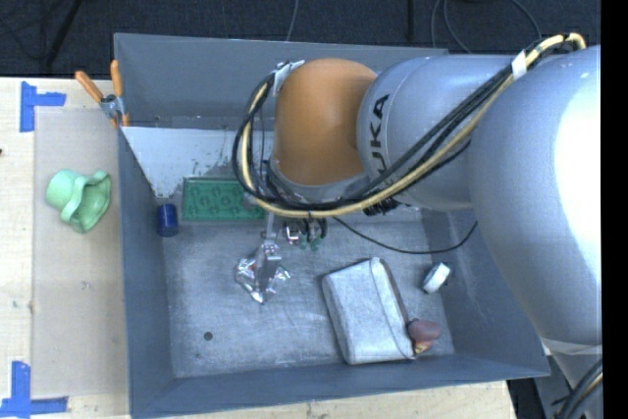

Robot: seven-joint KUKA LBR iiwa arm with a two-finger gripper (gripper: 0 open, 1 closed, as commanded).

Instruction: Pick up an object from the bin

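The gripper (261, 272) hangs low over a crumpled, shiny silver thing at centre-left of the bin (201, 319); whether it is open or closed cannot be told. A green block (218, 201) lies just above it, a grey pad (365, 311) to its right.

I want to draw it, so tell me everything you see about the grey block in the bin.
The grey block is a thick rectangular pad with rounded corners; it looks like rough cloth. It lies flat on the floor of the bin, turned askew, by the wall at the view's lower edge, right of the middle. A small reddish-brown lump rests against its lower right corner.
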